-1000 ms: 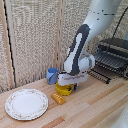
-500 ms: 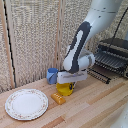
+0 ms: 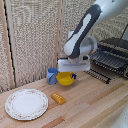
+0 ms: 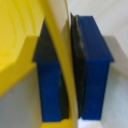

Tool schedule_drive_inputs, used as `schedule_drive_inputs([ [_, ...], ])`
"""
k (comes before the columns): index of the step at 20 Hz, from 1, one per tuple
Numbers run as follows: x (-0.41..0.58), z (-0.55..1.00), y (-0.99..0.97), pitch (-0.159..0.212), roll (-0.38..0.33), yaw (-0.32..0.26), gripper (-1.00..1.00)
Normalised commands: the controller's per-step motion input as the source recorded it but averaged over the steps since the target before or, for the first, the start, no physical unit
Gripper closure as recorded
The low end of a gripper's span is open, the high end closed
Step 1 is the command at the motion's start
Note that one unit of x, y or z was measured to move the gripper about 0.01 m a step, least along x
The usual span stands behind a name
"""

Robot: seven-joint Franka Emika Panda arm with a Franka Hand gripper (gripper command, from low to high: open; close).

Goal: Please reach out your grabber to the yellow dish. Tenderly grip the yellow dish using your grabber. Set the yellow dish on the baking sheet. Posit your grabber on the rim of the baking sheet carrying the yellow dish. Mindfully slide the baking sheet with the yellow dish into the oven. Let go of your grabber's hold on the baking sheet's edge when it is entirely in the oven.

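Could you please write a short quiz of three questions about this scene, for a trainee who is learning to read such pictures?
1. True or false: the grabber is shut on the rim of the yellow dish.
2. Which thing lies nearest the large patterned plate? A) the orange-yellow block B) the oven C) the baking sheet
3. Fill in: in the exterior view, the blue mug stands just to the ____ of the yellow dish.

Key
1. True; the wrist view shows the blue fingertips on both sides of the yellow rim.
2. A
3. left
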Motion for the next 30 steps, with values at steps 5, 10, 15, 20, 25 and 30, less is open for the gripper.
schedule_drive_inputs([
  [5,0.405,0.82,-0.18,0.11,-0.057,-0.256,1.0],
  [10,0.473,0.68,-0.23,0.064,-0.054,-0.254,1.0],
  [15,0.298,0.53,-0.47,0.007,-0.005,-0.219,1.0],
  [20,0.176,0.44,-0.68,0.0,0.0,-0.168,1.0],
  [25,0.021,0.22,-0.82,-0.015,0.003,-0.13,1.0],
  [30,-0.004,0.07,-0.91,-0.044,0.003,-0.101,1.0],
])
